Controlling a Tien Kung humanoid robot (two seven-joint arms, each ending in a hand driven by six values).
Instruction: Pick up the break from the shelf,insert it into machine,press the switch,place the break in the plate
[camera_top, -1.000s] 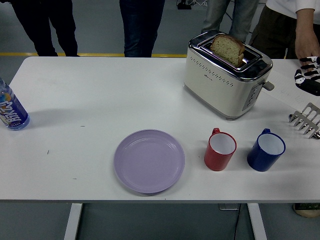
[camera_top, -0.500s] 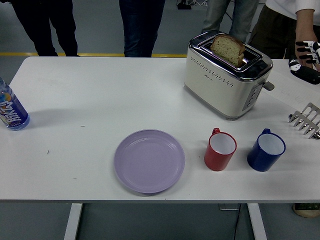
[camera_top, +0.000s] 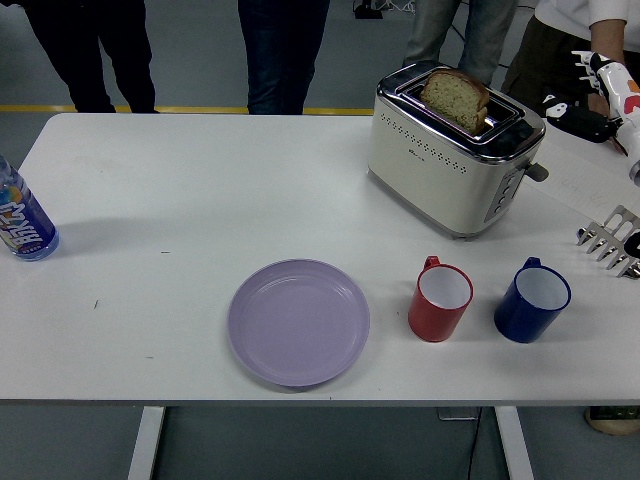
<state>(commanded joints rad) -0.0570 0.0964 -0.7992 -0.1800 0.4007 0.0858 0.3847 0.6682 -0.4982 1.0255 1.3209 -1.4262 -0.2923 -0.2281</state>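
A: Where does the slice of bread sit?

B: It stands upright in a slot of the toaster, its upper half showing above the chrome top. The toaster is at the far right of the white desk, set at an angle, with its side lever pointing to the right.

A: And the right robot hand?

B: It hangs at the right edge of the view, above the desk's far right corner and to the right of the toaster, apart from it. Its black and white fingers are spread, and it holds nothing. The left robot hand does not appear.

A: What about the plate?

B: The lilac plate lies near the front edge of the desk, near the middle, with nothing on it. Just to its right stands a red mug, then a blue mug, the two apart from each other.

A: Anything else?

B: A metal rack is cut off by the right edge. A water bottle stands at the left edge. People stand behind the far side, and one person's arm hangs just behind the robot hand.
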